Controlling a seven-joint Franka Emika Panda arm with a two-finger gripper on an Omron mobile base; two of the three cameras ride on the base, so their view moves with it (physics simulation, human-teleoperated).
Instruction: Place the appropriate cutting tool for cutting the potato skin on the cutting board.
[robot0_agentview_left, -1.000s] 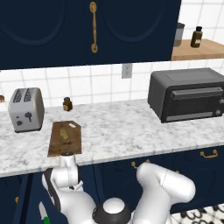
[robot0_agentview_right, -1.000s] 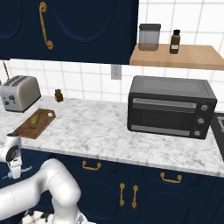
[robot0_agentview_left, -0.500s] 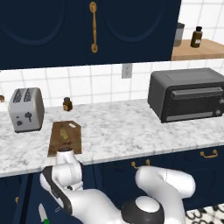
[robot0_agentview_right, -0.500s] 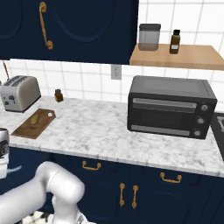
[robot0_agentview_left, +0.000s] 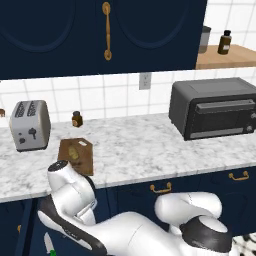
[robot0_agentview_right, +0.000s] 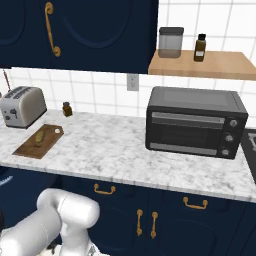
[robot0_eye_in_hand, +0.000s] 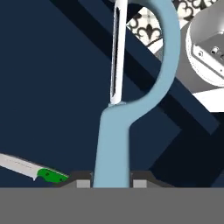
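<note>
The marbled counter (robot0_agentview_left: 150, 150) is seen running across both base views above dark navy cabinet fronts (robot0_agentview_right: 200, 225) with brass handles. A black toaster oven (robot0_agentview_right: 195, 122) is placed toward the right end of the counter, and a silver toaster (robot0_agentview_left: 30, 125) toward the left end, with a small brown bottle (robot0_agentview_left: 76, 118) just beside it against the tiled wall. A wooden shelf (robot0_agentview_right: 220, 65) above the oven is seen carrying a lidded jar (robot0_agentview_right: 171, 42) and a dark bottle (robot0_agentview_right: 200, 47).

The cutting board (robot0_agentview_right: 39, 142) is laid on the counter in front of the toaster, and the potato (robot0_agentview_right: 39, 136) is rested on it.

The arm is bent low in front of the cabinets, below counter level. In the hand view, the pincer (robot0_eye_in_hand: 112, 180) is shown closed on the stem of the light-blue peeler (robot0_eye_in_hand: 114, 144), whose looped head and thin blade are pointed away from the hand; the peeler is thus held in the air, well apart from the board. The green-handled knife (robot0_eye_in_hand: 30, 170) is seen low at the left of the hand view, inside the open dark-blue drawer.
</note>
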